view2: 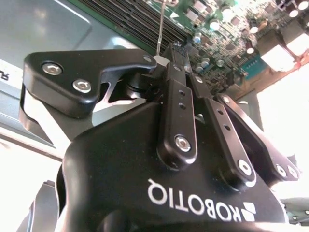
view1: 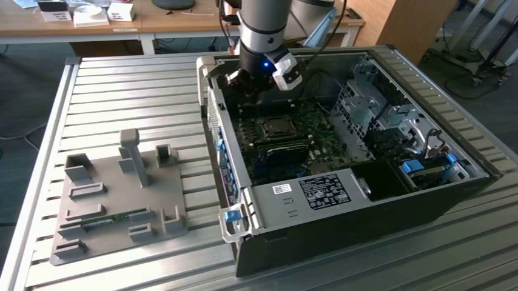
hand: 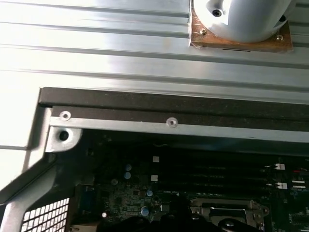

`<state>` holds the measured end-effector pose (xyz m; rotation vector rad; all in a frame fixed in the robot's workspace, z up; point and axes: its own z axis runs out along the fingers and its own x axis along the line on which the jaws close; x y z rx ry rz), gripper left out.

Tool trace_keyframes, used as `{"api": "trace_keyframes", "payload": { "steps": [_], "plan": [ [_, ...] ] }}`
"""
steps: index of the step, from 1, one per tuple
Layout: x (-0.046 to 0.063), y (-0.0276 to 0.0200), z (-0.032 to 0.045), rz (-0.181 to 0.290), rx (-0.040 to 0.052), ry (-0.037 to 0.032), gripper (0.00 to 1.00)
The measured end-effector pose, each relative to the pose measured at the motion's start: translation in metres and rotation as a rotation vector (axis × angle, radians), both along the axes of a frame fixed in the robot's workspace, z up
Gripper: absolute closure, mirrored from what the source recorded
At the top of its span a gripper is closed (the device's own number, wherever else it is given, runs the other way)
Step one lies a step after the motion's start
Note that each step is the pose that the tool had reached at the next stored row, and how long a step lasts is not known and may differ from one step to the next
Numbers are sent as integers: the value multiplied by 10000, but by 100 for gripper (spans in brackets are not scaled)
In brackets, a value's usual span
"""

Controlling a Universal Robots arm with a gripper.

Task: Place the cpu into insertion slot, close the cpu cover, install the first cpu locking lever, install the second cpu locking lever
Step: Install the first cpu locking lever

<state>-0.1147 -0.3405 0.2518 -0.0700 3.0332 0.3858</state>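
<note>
Jaws pressed together on the gripper (view2: 170,54), a thin metal lever (view2: 161,26) at their tips; in the exterior view, the cpu cover (view1: 275,125) lies near, between four and five o'clock.

This was a robotics lab or test workshop; a slatted aluminium table (view1: 121,91) carried an opened desktop computer case (view1: 340,230) lying on its side, its motherboard (view1: 324,142) bare to the room; beside it on the same table lay a grey fixture plate (view1: 113,206) with moulded holders for parts; an industrial robot arm (view1: 263,30) reached down into the case; behind stood a wooden table (view1: 162,24) with small white boxes (view1: 89,15) on it, and loose cables (view1: 477,79) trailed over the dark floor (view1: 33,79).
</note>
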Motion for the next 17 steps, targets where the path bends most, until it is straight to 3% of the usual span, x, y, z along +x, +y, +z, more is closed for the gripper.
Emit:
{"api": "trace_keyframes", "payload": {
  "steps": [10, 17],
  "plan": [
    [184, 7, -1, -6, 0, 0, 89],
    [199, 9, -1, -7, 0, 0, 89]
  ]
}}
